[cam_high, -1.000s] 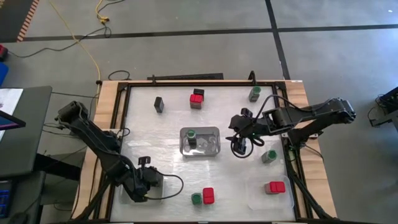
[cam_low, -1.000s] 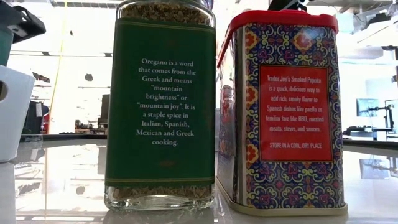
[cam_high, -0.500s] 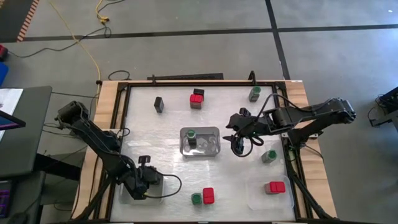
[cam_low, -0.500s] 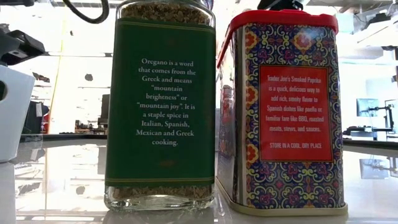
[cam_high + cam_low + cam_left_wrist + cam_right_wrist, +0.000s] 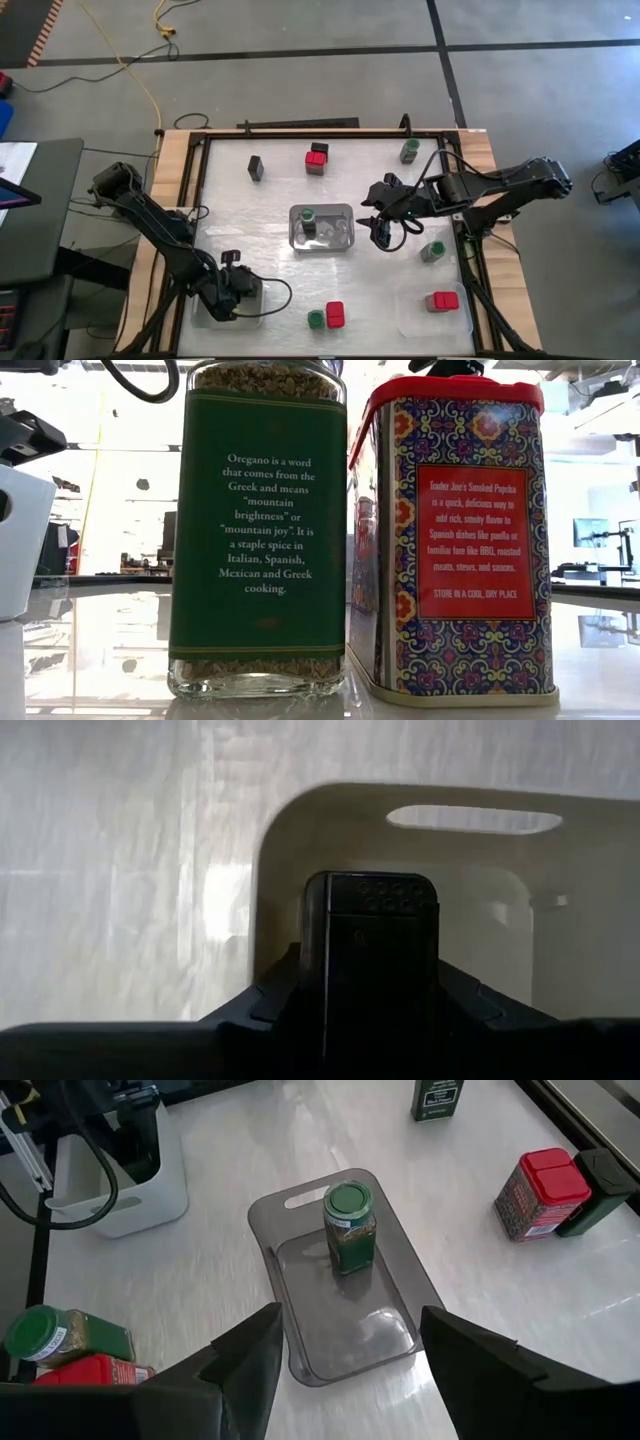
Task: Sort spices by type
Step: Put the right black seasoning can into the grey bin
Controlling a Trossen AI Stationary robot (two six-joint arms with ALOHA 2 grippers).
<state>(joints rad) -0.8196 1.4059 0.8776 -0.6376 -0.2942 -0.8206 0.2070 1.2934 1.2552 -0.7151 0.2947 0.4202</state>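
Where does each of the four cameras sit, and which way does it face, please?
High: overhead, straight down; both arms, table.
Low: table height, level; oregano jar and paprika tin fill it.
Left wrist: over a white tray; dark container between its fingers.
Right wrist: above grey tray, own open fingers.
Shared: that grey tray also shows from overhead.
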